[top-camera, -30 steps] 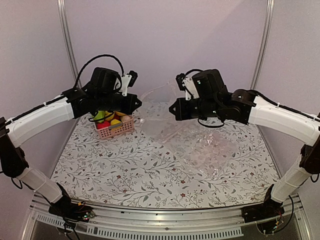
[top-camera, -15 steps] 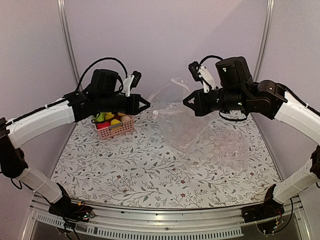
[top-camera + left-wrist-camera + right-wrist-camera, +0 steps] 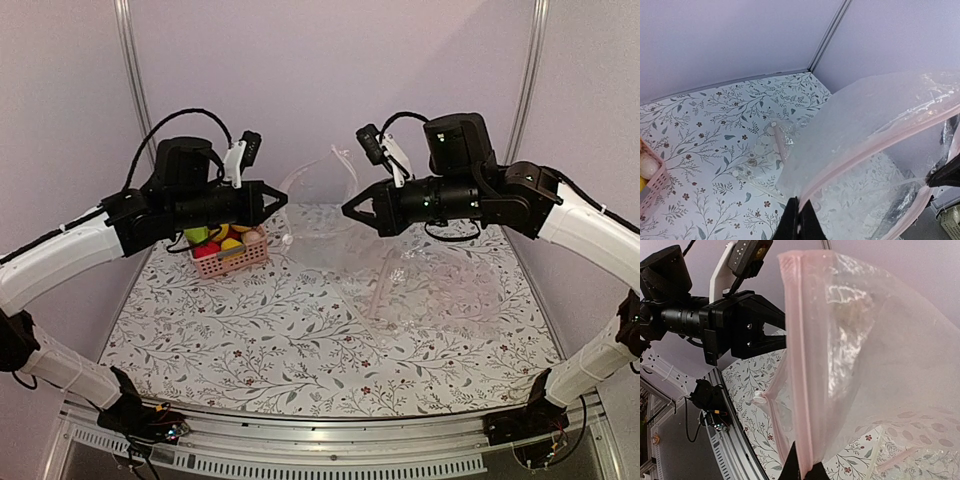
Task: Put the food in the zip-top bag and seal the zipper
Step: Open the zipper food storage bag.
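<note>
From above, the zip-top bag (image 3: 318, 205) is seen held up over the table (image 3: 250, 340) between the left gripper (image 3: 281, 203) and the right gripper (image 3: 347, 212), while the food (image 3: 215, 238) is not yet put in and lies in the basket (image 3: 240, 260). Compared with half a second before, both grippers are shifted a little to the left. In the left wrist view the fingers are closed on the zipper (image 3: 870, 150), and in the right wrist view the same strip is pinched, so filling and sealing are left to do.

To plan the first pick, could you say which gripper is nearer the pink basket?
Left. The left gripper hangs just right of the basket; the right gripper is farther right.
</note>
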Motion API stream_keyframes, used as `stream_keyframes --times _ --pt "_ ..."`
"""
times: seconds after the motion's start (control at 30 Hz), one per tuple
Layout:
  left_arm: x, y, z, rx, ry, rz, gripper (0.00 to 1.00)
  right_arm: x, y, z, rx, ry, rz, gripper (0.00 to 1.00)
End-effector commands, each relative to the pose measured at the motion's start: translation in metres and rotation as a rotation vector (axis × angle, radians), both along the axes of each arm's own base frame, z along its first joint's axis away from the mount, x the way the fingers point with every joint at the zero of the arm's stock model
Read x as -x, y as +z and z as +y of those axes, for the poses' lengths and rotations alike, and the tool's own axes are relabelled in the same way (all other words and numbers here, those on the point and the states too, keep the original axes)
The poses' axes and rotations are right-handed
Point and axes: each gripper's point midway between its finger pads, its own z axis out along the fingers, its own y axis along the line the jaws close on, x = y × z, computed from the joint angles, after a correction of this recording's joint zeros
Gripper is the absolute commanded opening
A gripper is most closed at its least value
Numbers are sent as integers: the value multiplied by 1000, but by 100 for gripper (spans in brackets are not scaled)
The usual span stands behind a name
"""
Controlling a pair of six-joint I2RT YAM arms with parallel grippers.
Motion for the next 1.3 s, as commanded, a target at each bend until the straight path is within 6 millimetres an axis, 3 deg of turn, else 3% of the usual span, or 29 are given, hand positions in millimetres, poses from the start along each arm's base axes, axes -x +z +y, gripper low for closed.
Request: stream_keyframes --times 0.0,0.17,0.3,0.43,0.6,0.73,1.0,1.2,1.27 --pt "2 7 14 -14 55 -34 1 8 12 23 -82 102 -10 0" --pt "4 -6 9 -18 37 9 1 -5 5 12 -15 22 -41 0" --pt "1 -21 6 -15 44 36 1 -12 -1 -8 47 -64 -63 0" --pt "5 -32 -11 32 4 76 1 -15 -4 -28 106 -127 -82 0" --pt "9 -56 -34 73 -5 138 0 -14 -10 -34 130 -138 -75 0" --pt "9 -70 -36 112 26 157 0 -19 -30 -29 163 -154 -36 0" --pt "15 -117 -32 68 51 252 0 -32 -93 -3 234 -155 77 0" --pt "11 -132 -14 -20 121 244 0 -35 -110 10 235 -140 122 0" --pt "9 -128 -9 -37 135 226 8 -35 -110 10 235 -143 125 0"
